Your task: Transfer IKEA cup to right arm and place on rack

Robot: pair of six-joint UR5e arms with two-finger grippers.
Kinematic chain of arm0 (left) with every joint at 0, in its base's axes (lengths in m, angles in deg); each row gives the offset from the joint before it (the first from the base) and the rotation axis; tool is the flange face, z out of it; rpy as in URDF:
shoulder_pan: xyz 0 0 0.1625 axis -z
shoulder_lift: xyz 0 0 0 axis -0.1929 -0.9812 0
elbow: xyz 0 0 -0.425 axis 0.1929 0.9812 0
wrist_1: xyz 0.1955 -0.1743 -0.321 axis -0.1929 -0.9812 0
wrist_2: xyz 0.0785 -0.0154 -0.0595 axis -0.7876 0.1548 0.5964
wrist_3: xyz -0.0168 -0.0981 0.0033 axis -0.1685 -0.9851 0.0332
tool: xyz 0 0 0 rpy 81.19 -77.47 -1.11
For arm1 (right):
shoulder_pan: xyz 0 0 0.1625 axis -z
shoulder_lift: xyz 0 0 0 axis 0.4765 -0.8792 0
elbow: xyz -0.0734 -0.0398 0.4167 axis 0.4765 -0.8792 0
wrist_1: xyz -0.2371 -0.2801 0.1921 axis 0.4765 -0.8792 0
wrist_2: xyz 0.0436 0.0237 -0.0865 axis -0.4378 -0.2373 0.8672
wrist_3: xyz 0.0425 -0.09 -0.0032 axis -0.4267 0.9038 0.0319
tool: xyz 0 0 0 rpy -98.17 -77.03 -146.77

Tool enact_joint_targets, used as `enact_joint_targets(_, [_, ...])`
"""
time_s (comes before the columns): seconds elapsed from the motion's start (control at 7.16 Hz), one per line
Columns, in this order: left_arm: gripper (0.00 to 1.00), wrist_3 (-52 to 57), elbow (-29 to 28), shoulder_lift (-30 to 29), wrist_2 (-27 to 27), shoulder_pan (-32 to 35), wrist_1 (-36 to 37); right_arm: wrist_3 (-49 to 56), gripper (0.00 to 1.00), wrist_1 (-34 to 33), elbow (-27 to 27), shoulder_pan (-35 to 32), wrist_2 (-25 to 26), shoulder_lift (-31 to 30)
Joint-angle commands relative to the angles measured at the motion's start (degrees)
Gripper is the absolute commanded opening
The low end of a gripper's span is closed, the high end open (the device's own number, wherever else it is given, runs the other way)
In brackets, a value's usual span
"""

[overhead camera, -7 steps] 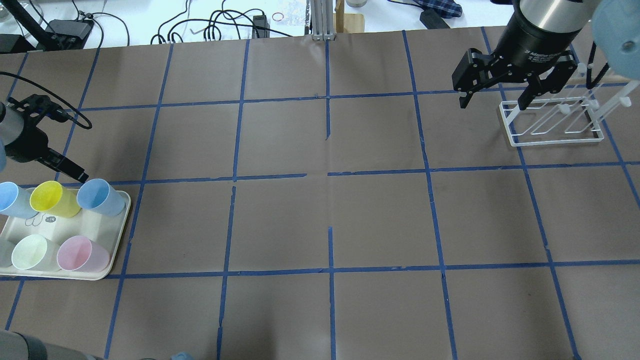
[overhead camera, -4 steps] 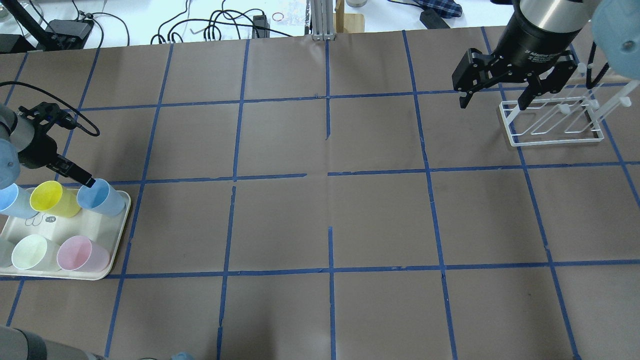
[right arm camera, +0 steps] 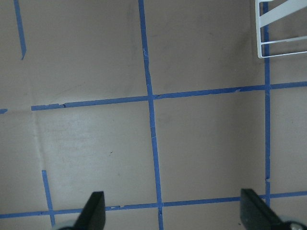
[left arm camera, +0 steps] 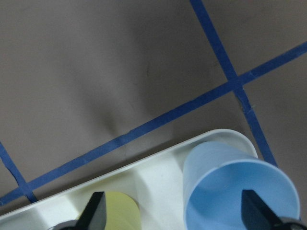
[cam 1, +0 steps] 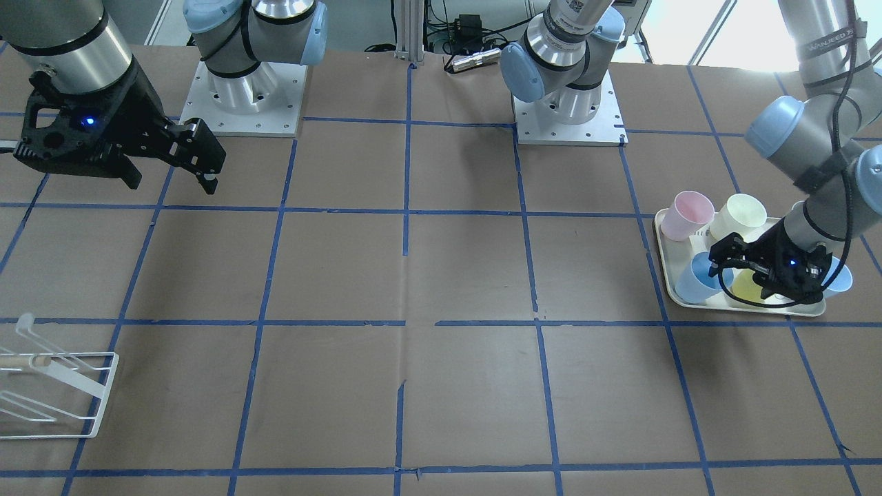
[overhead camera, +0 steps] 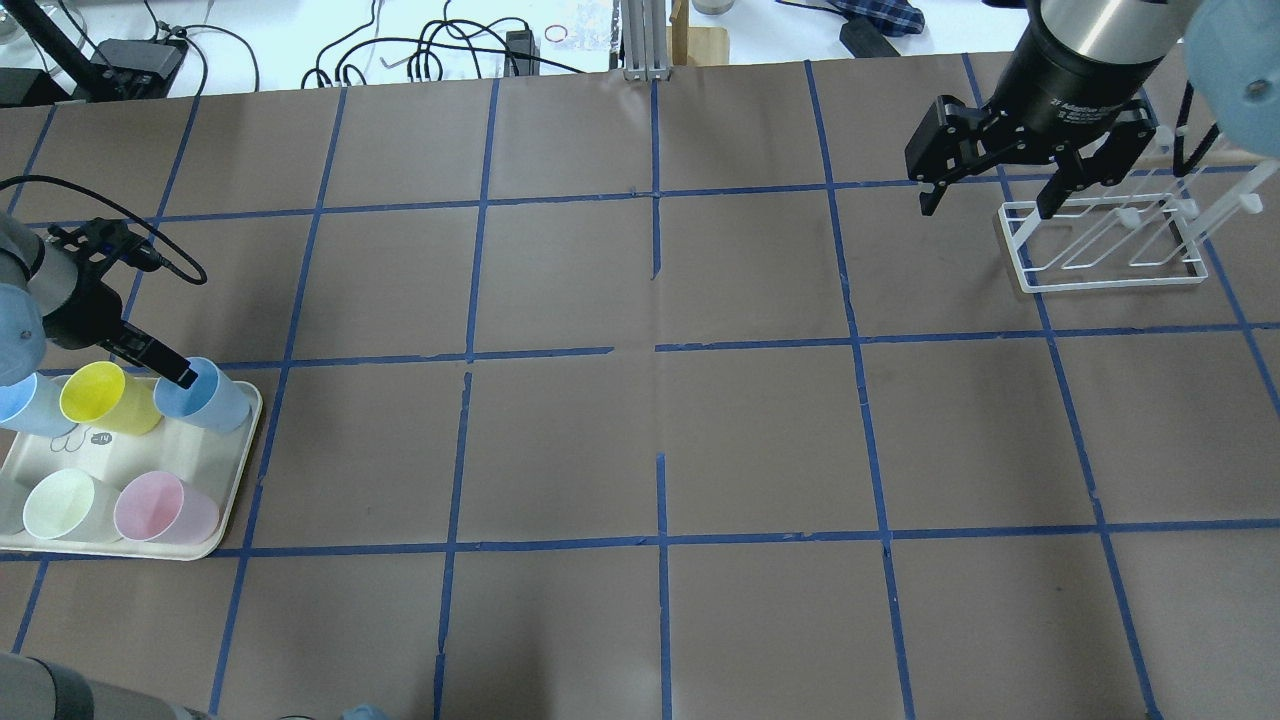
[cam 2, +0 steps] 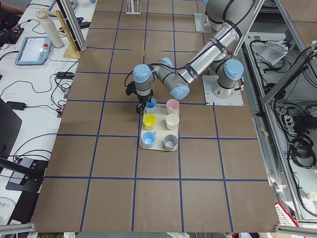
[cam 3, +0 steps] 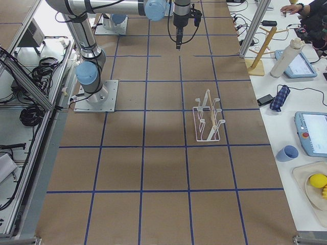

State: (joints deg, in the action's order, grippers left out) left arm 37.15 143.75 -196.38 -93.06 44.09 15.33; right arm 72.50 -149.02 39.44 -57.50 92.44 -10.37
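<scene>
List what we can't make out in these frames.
1. Left wrist view: the bottom edge cuts off the left gripper, so whether it touches the blue cup is unclear.
2. Overhead view: the second blue cup is partly hidden under the left arm.
3. Front-facing view: the yellow cup sits mostly behind that gripper, and the left edge cuts off the rack.

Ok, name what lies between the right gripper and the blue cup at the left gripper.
Overhead view: only taped brown table cover between the right gripper and the IKEA cup.
</scene>
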Motion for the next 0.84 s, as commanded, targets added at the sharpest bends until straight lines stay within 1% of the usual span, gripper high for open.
enact_joint_targets(0.0, [0.95,-0.22,0.15,-0.06,-0.02,-0.02,-1.02,0.00,1.00,0.00,0.00,0.00,0.00,0.00])
enact_joint_targets(0.14, [0.80,-0.23,0.14,-0.23,-0.02,-0.02,-1.03,0.00,1.00,-0.09,0.00,0.00,0.00,-0.08])
enact_joint_targets(0.28, [0.75,-0.14,0.14,-0.41,-0.02,-0.02,-1.03,0.00,1.00,-0.17,0.09,0.00,0.00,-0.08])
enact_joint_targets(0.56, [0.70,-0.14,0.49,-0.67,0.25,-0.11,-1.73,0.00,1.00,-0.09,0.00,0.00,0.00,0.00])
enact_joint_targets(0.7, [0.52,0.04,0.58,-0.67,0.16,-0.11,-1.82,0.00,1.00,-0.26,0.09,-0.09,0.00,0.00])
